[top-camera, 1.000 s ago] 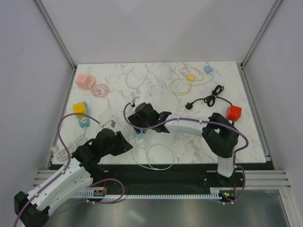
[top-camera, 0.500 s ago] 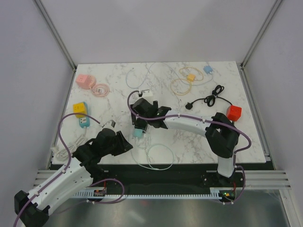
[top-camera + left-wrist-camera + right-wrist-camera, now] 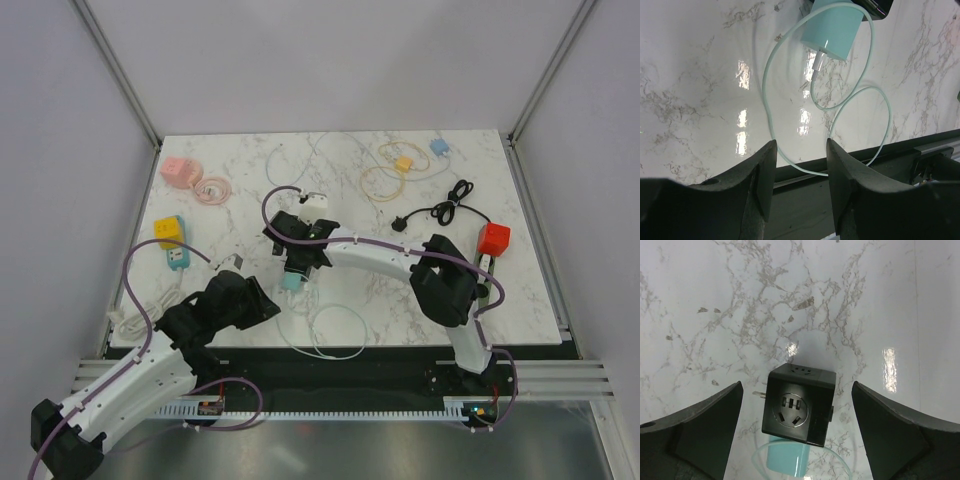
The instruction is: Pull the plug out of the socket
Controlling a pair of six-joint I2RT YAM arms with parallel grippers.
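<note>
Your right jaws gape wide and empty astride the black socket (image 3: pixel 799 405) and its teal plug (image 3: pixel 787 460); your left jaws, half open and empty, sit short of the plug.

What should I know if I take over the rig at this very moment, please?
Left tool: open, empty, aimed at the teal plug.
Right tool: wide open above the black socket cube, a finger on either side, clear of it.
The plug appears still seated in the cube's side; its pale cable lies in loops beside it.
Done: both arms lined up.
Left: grip cube and plug, pull them apart.
</note>
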